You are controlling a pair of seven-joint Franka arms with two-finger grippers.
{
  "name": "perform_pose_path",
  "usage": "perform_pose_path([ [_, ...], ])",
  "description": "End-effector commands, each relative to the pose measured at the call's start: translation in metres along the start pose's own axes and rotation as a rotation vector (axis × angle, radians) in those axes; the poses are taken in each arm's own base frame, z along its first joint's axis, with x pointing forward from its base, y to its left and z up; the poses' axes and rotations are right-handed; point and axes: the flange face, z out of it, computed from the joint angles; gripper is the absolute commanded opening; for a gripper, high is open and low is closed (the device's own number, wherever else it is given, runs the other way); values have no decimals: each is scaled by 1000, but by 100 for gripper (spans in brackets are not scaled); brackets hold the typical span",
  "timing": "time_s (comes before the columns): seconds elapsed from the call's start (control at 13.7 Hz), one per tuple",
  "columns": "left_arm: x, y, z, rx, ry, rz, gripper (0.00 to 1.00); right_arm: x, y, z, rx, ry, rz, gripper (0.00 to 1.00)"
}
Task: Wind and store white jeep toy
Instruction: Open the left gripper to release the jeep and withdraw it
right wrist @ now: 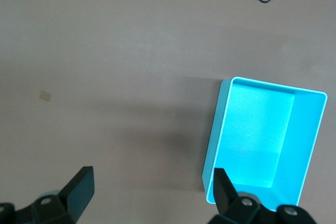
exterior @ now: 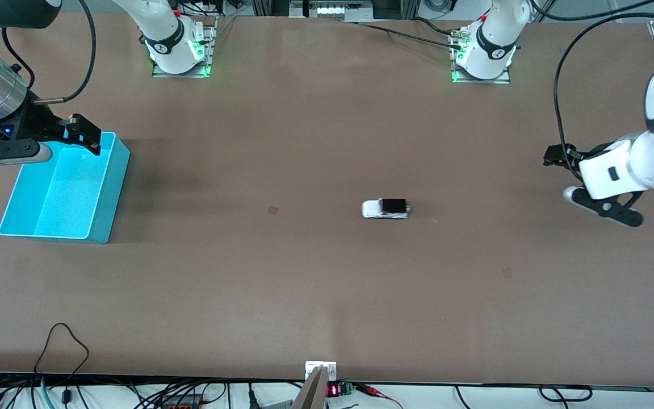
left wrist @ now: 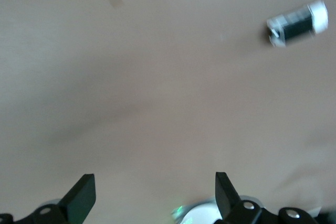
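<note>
The white jeep toy (exterior: 386,208), a tiny white car with a black roof, stands on the brown table near its middle, toward the left arm's end. It also shows in the left wrist view (left wrist: 297,23). The turquoise bin (exterior: 108,199) stands empty at the right arm's end, also in the right wrist view (right wrist: 212,145). My right gripper (exterior: 86,133) is open and empty over the bin's corner nearest the bases (right wrist: 151,190). My left gripper (exterior: 554,155) is open and empty above bare table at the left arm's end, well away from the jeep (left wrist: 152,195).
The two arm bases (exterior: 179,51) (exterior: 483,54) stand along the table's edge farthest from the front camera. A small square mark (exterior: 273,209) is on the table between bin and jeep. A black cable loop (exterior: 63,346) lies by the edge nearest the front camera.
</note>
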Motion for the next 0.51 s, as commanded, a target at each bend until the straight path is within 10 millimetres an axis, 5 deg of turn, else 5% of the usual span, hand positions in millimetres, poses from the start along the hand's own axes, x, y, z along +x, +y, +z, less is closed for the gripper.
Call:
perform_pose_path([
  [0.0,-23,-2,-24,9,141,-193,100,-3,0,-3,-18,-4,-2,100],
  [0.15,-36,-5,-40,34,261,-213,100,-3,0,-3,-18,-4,-2,100],
  [0.44,-74,-1,-41,67,308,-223,100,-3,0,-3,-18,-2,-2,100],
])
